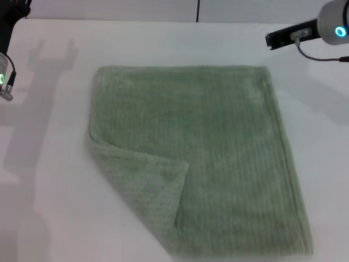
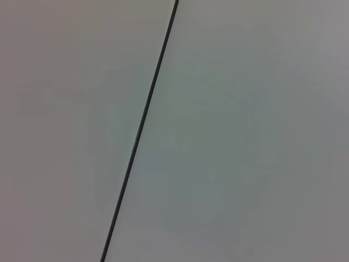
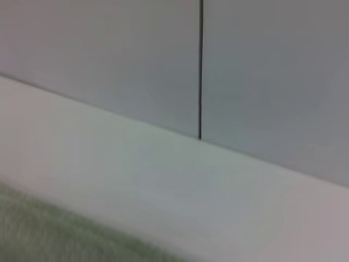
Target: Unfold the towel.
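Note:
The sage-green towel [image 1: 218,158] lies flat on the white table [image 1: 49,207], filling the middle of the head view. Its near-left corner [image 1: 144,185] is folded over onto the cloth, showing a paler ribbed underside. My right gripper [image 1: 272,39] hovers above the table just beyond the towel's far-right corner, apart from it. My left gripper [image 1: 5,82] sits at the far left edge of the head view, well clear of the towel. The right wrist view catches a blurred strip of the towel [image 3: 49,234]. The left wrist view shows no towel.
A grey wall with a dark vertical seam [image 3: 200,71] rises behind the table's far edge. The left wrist view shows only that wall and a seam [image 2: 143,125]. Bare white table surrounds the towel on the left, far and right sides.

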`<state>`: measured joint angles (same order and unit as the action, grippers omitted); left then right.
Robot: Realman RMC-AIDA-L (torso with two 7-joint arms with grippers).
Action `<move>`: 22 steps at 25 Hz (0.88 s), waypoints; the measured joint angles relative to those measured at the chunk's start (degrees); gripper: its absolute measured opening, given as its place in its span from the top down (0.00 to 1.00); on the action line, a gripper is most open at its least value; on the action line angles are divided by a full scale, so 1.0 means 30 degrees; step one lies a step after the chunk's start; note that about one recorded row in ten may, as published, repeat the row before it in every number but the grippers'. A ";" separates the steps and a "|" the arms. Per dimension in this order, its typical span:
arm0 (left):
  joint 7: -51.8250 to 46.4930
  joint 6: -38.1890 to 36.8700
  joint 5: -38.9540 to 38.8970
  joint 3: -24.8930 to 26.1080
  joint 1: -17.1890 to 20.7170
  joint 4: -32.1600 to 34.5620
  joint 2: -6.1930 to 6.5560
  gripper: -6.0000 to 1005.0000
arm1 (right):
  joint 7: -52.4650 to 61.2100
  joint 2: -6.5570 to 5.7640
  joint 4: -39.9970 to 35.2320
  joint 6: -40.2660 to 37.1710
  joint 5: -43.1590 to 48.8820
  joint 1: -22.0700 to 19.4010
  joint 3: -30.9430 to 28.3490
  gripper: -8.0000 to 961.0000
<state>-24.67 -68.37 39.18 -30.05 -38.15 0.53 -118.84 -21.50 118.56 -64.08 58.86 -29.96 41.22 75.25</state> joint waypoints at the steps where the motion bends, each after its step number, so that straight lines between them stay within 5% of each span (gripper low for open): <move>1: 0.0000 0.0000 0.0006 -0.0001 -0.0015 0.0000 -0.0006 0.19 | -0.0994 -0.0016 0.0866 0.0723 -0.0057 0.0657 -0.1027 0.99; 11: 0.0003 -0.0189 0.0016 0.0433 -0.0156 -0.0150 -0.0054 0.19 | -0.3720 -0.0380 0.4695 0.2980 -0.0105 0.3210 -0.2747 0.99; 22: 0.0024 -0.0235 0.0180 0.0359 -0.0261 -0.0176 -0.0054 0.19 | -0.5362 -0.0555 0.7095 0.3244 -0.0158 0.4208 -0.3243 0.99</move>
<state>-24.60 -69.08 39.72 -28.98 -38.94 0.00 -119.00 -37.59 116.89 -42.79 68.60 -30.43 53.84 65.52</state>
